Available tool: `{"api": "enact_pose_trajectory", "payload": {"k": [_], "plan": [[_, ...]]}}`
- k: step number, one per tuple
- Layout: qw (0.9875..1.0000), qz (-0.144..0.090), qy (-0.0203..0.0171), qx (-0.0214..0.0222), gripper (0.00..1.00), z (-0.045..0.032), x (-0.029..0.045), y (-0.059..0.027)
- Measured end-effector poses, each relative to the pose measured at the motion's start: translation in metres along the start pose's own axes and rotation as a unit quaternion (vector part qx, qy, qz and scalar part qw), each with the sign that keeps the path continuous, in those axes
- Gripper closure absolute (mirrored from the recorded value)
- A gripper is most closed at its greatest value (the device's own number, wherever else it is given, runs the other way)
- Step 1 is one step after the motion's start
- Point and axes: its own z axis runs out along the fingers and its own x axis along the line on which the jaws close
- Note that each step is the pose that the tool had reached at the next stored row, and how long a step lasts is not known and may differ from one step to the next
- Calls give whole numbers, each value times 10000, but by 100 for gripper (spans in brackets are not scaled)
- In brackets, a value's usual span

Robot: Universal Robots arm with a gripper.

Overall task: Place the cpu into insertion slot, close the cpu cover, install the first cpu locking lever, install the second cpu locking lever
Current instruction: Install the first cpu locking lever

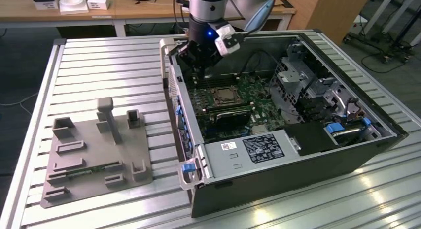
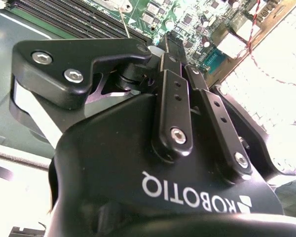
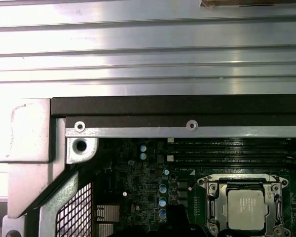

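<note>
The cpu [image 3: 245,208] shows its pale silver top inside the insertion slot [image 1: 212,93] on the green board; in the exterior view the cpu [image 1: 227,96] is in the left, far part of the open case. The cpu cover [image 3: 219,207] lies flat as a metal frame around the chip. My gripper [image 1: 198,73] hangs above the board at the far end of the case, a short way beyond the slot and touching nothing. In the second wrist view the gripper [image 2: 168,43] is shut with nothing between its fingers.
The open computer case [image 1: 342,155] lies on a slatted metal table [image 1: 98,61]. Long memory slots [image 3: 237,148] run beside the socket and a black block [image 1: 230,118] sits on its near side. A grey fixture plate [image 1: 92,150] with upright posts stands at the exterior view's left.
</note>
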Motion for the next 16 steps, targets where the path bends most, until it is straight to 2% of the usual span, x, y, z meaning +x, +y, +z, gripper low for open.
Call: {"api": "enact_pose_trajectory", "payload": {"k": [7, 16], "plan": [[10000, -1, 0, -2, 90, 23, 1, 55], [10000, -23, 1, -7, 90, 95, 3, 132]]}}
